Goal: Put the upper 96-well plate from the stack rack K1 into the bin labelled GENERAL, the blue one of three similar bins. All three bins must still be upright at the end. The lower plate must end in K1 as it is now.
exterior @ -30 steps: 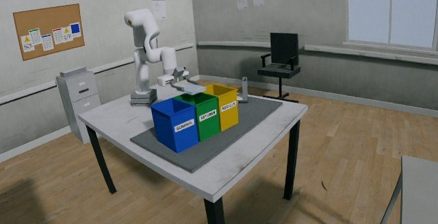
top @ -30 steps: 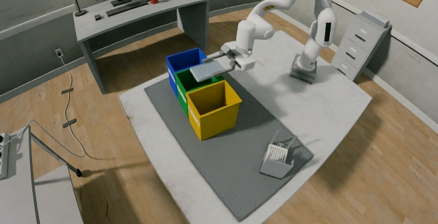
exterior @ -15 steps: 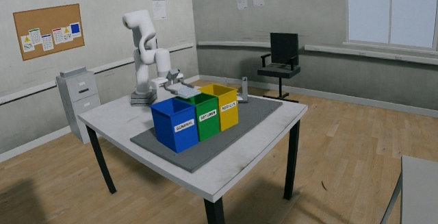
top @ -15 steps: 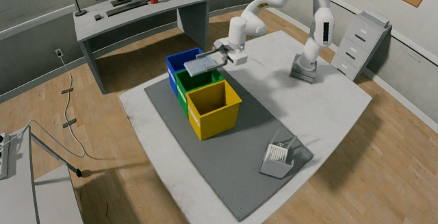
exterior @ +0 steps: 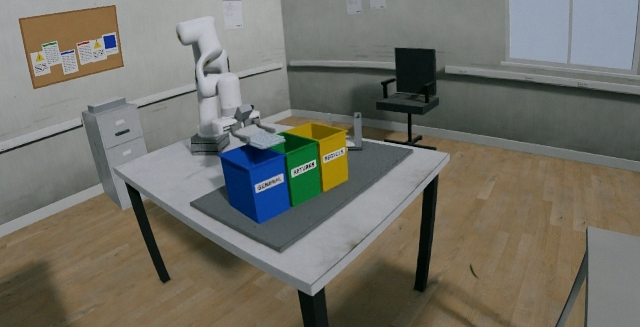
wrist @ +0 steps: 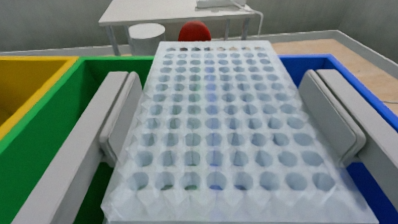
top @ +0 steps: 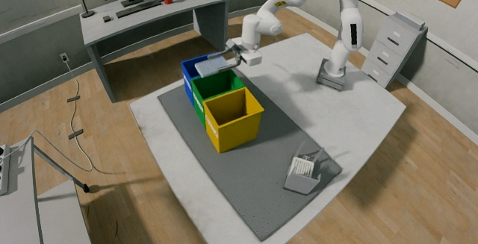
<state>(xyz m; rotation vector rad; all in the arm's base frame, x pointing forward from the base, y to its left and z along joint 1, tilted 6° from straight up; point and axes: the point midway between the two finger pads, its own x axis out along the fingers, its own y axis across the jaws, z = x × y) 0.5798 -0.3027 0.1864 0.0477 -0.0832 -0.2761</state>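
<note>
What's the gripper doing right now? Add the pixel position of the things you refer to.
Gripper (top: 221,62) (exterior: 257,133) (wrist: 224,117): closed, holding the well plate (top: 211,66) (exterior: 266,139) (wrist: 220,116).
</note>
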